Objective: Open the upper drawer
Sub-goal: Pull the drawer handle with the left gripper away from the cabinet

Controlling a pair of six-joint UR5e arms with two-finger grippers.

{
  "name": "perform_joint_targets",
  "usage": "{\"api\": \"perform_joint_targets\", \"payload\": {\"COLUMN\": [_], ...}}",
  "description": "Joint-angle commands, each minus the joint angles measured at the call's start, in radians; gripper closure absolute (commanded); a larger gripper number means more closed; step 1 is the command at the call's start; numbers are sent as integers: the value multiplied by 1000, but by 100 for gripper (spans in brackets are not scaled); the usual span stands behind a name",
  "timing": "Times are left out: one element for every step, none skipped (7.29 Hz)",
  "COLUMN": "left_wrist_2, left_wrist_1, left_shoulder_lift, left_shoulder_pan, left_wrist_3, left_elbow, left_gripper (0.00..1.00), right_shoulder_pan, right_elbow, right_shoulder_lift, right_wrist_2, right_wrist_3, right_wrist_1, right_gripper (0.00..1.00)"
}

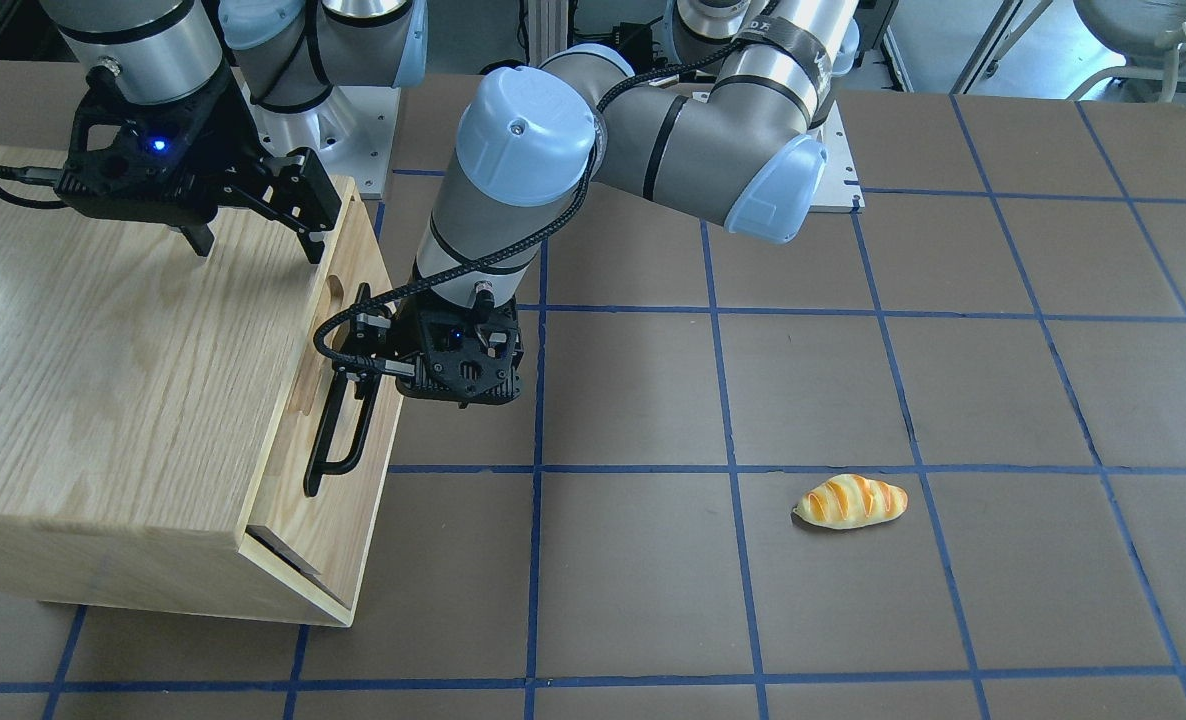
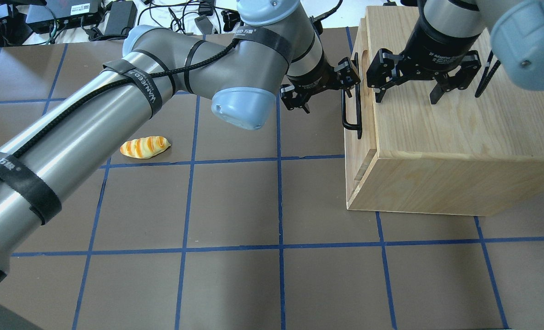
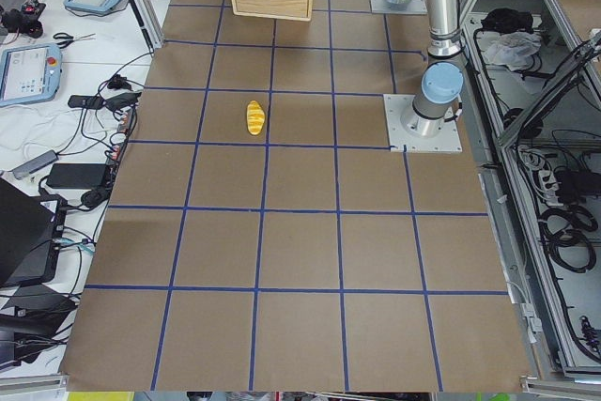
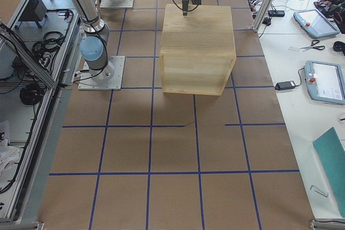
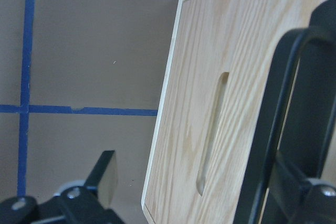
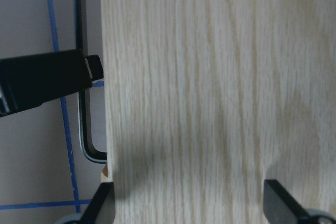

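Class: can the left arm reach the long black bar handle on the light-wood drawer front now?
Likely yes: the open left gripper straddles the long black bar handle, one finger behind the bar, nothing blocking.

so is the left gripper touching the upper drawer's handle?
Cannot tell. In the right wrist view a finger of the left gripper overlaps the handle seen from above, hiding any gap; the left wrist view is black on black.
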Motion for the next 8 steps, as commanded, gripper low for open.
{"api": "perform_joint_targets", "payload": {"left_wrist_2": [2,2,8,10,11,11,42,45], "left_wrist_1": [-11,-11,-9,-11,-11,-11,-23,-60], "left_shoulder_lift": [6,4,4,4,4,6,12,27], "left_shoulder_pan": [22,30,35,39,44,51,70,90], "left_wrist_3": [29,34,34,34,36,36,74,94], "left_elbow": [2,2,2,2,1,2,1,4], "left_gripper": [0,0,0,0,0,0,0,0], "right_shoulder_pan": [0,0,0,0,0,0,0,0], "right_elbow": [0,0,0,0,0,0,0,0], "right_shoulder_lift": [0,0,0,0,0,0,0,0], "right_wrist_2": [-1,-1,-1,-1,-1,-1,-1,-1], "right_wrist_3": [0,0,0,0,0,0,0,0], "right_wrist_1": [0,0,0,0,0,0,0,0], "right_gripper": [0,0,0,0,0,0,0,0]}}
